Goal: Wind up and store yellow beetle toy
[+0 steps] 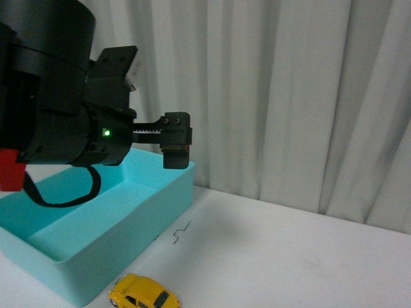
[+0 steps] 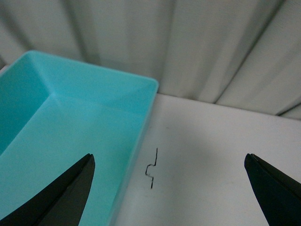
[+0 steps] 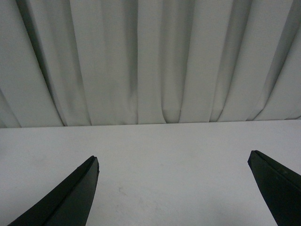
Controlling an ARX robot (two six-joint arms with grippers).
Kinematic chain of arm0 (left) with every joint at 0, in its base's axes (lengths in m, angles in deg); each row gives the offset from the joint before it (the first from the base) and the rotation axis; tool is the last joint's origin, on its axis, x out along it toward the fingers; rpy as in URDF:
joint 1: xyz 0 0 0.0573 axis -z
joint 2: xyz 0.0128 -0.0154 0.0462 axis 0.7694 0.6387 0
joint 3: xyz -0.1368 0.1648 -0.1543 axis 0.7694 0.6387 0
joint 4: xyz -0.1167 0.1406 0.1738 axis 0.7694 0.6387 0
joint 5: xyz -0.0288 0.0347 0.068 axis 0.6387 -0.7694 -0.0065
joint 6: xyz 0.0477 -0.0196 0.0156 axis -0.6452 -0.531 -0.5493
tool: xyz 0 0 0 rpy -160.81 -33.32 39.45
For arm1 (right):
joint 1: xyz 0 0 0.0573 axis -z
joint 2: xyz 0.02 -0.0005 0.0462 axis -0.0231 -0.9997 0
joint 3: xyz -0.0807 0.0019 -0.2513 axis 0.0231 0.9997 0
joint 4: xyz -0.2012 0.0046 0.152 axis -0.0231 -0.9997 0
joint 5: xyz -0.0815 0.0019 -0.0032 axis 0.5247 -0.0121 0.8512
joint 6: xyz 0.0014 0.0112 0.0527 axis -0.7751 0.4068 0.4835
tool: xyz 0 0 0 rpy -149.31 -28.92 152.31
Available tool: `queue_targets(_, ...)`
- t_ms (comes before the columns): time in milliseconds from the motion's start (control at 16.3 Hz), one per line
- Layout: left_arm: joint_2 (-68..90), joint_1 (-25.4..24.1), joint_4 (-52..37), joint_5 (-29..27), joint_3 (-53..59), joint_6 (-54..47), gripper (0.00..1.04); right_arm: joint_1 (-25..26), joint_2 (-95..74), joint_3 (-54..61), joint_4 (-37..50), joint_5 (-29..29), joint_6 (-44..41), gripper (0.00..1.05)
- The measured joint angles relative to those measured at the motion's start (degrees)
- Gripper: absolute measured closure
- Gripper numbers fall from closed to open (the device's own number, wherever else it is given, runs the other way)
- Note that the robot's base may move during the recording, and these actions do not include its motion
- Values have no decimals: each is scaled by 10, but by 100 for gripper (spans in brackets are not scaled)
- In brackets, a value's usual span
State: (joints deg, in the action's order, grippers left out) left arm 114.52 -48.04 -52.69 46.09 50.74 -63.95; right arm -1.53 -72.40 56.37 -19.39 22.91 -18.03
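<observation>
Toy: yellow beetle toy on its wheels on the white table, just outside the turquoise bin at its nearest corner; touching the wall or a hair off it, impossible to tell.
Bin: open-topped, floor bare; small black squiggle mark on the table just beside its long wall.
Left gripper: held high over the bin's long wall, fingers spread wide, nothing between them; one finger above the bin, the other above the table.
Right gripper: fingers likewise wide apart and empty, facing bare table and curtain; place relative to the bin not readable.
Step in hand, as judged: approach to the toy, with winding and storing both not yet done.
Doing it well: bring the left gripper back from the bin's long wall toward its nearest corner and down. Straddle the toy across its flanks, low on the body — a glossy rounded shell probably slips if pinched at the roof. Keep clear of the bin wall while closing. No key or knob visible, so probably wound by dragging the wheels backward on the table.
Front view alone: the toy, absent from both wrist views.
Left wrist view alone: the bin's floor and the gap between the fingers.
Right wrist view alone: the right gripper, absent from the front view.
</observation>
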Motion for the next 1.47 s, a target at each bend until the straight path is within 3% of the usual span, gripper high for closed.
queue_targets(245, 55, 53, 152, 143, -111, -291, 7, 0, 0, 0, 0, 0, 0, 7)
queue_targets(306, 68, 65, 241, 129, -120, -437, 7, 0, 0, 0, 0, 0, 0, 7)
queue_targets(367, 112, 84, 352, 72, -120, -669, 7, 0, 0, 0, 0, 0, 0, 7)
queue_targets(429, 151, 82, 377, 22, -121, -809, 7, 0, 0, 0, 0, 0, 0, 7)
queue_targets(857, 187, 73, 414, 1, -121, -821, 7, 0, 0, 0, 0, 0, 0, 7)
queue_targets(1469, 248, 41, 372, -33, -106, -661, 7, 2, 0, 0, 0, 0, 0, 7)
